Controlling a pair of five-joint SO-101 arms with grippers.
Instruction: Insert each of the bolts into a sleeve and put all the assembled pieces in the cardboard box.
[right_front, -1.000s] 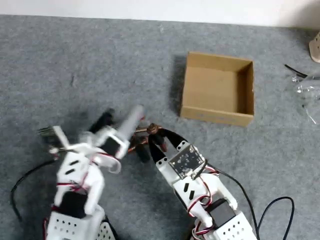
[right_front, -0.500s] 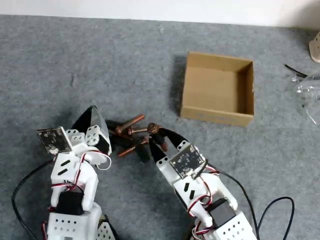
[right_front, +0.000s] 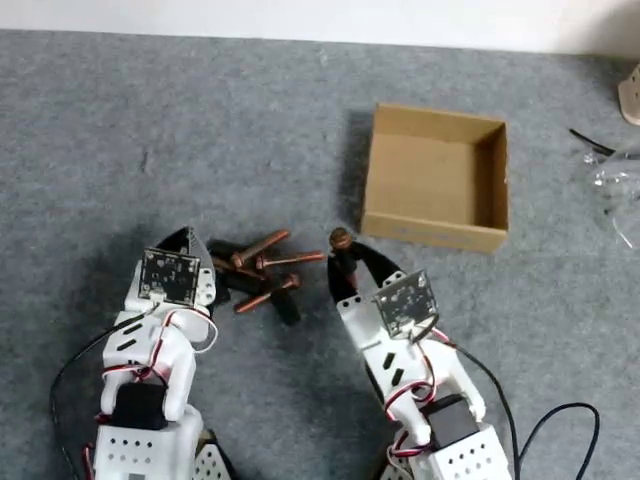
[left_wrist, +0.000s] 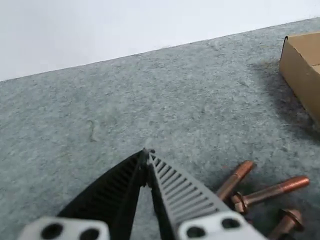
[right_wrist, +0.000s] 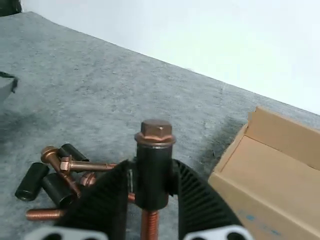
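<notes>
Three eyes on our table: one above, two on the wrists.
From the high view we look steeply down over the grey mat, taking in the whole work area with the cardboard box on its far side. Each wrist camera rides low behind its own gripper and faces forward, across the mat toward the pale wall; the left gripper and the right gripper (with the sleeve it clasps) sit very close to the lens. All three views share the loose bolts, the mat around them and part of the box.
</notes>
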